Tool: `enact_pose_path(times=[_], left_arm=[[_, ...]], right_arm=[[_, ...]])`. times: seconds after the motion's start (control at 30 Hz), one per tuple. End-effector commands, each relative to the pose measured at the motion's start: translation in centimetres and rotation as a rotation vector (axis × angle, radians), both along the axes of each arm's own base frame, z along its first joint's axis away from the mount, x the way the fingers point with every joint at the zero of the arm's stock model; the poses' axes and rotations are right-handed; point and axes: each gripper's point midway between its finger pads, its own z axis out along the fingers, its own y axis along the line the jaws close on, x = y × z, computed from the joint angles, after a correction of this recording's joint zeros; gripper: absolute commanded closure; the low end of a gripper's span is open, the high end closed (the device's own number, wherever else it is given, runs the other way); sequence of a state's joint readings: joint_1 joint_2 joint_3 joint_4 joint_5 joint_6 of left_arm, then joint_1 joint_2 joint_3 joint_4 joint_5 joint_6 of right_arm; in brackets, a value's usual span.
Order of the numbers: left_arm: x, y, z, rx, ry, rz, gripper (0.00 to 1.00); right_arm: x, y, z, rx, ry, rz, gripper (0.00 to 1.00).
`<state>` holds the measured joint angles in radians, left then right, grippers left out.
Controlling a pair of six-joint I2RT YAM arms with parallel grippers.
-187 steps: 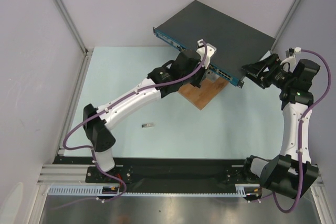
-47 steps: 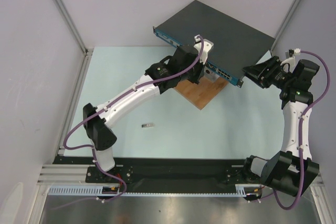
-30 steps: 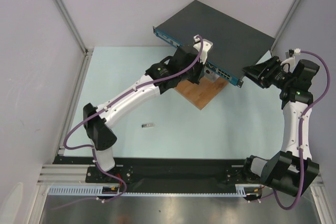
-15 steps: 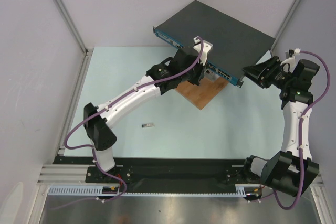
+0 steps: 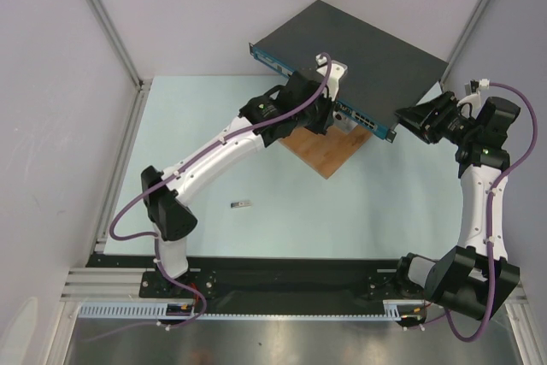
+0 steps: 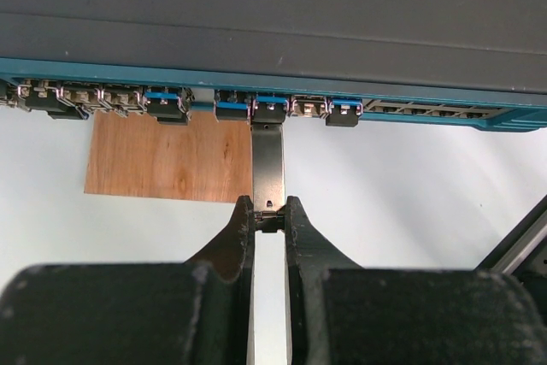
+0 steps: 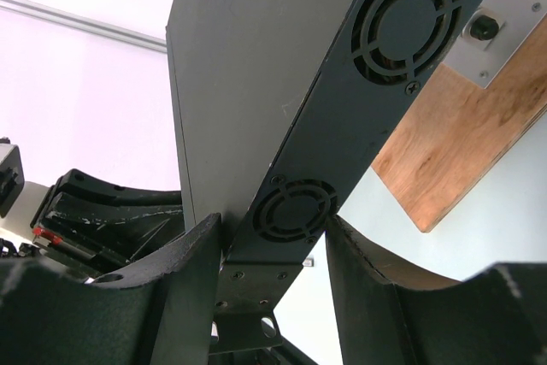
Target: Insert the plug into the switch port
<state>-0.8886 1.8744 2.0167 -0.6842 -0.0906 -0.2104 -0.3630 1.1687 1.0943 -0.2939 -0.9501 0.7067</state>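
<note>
Left claw [image 6: 268,211] is closed on the plug [image 6: 267,160], a slim silver metal module, pinched at its near end. The plug's far end meets a port in the blue front face of the switch [image 5: 359,49]; seating depth can't be told. The switch is held up above the counter [image 5: 385,203], at the back just right of centre, angled, over a wooden board [image 5: 329,156]. Right claw [image 7: 273,224] clamps the switch's fan-vent end, one finger per flat face. A small silver part [image 5: 243,204] lies loose near-left of the board.
</note>
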Motion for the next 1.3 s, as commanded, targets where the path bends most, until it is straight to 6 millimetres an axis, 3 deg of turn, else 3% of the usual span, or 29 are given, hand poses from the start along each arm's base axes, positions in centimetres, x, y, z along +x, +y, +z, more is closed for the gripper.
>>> enact_pose_path(times=[0.0,0.13,0.27,0.4,0.83,1.03,1.1,1.13,1.27], left_arm=[[3.4,-1.6,3.1,-0.131,-0.098,0.043,1.0],[3.8,-2.1,4.0,-0.154,-0.138,0.03,1.0],[4.0,-2.8,6.6,-0.197,-0.227,-0.015,1.0],[3.6,-3.2,7.8,-0.168,-0.3,-0.061,1.0],[3.4,-3.7,6.1,-0.151,-0.276,-0.072,1.0],[2.9,-3.6,6.0,-0.358,-0.064,-0.049,1.0],[2.6,-3.5,6.1,-0.391,-0.052,-0.05,1.0],[2.4,-3.6,7.2,-0.432,-0.078,-0.064,1.0],[2.2,-3.4,6.8,-0.428,-0.083,-0.068,1.0]], right_arm=[[0.5,2.1,0.8,-0.017,-0.081,0.107,0.54],[0.5,2.1,0.6,-0.016,-0.076,0.109,0.55],[0.6,2.1,0.5,-0.019,-0.076,0.11,0.56],[0.6,2.1,0.4,-0.022,-0.076,0.112,0.56],[0.7,2.2,0.5,-0.017,-0.074,0.114,0.58],[0.7,2.2,0.3,-0.012,-0.068,0.113,0.59],[0.7,2.2,0.3,-0.01,-0.064,0.113,0.59],[0.7,2.2,0.3,-0.012,-0.066,0.113,0.59],[0.7,2.2,0.3,-0.011,-0.068,0.116,0.59]])
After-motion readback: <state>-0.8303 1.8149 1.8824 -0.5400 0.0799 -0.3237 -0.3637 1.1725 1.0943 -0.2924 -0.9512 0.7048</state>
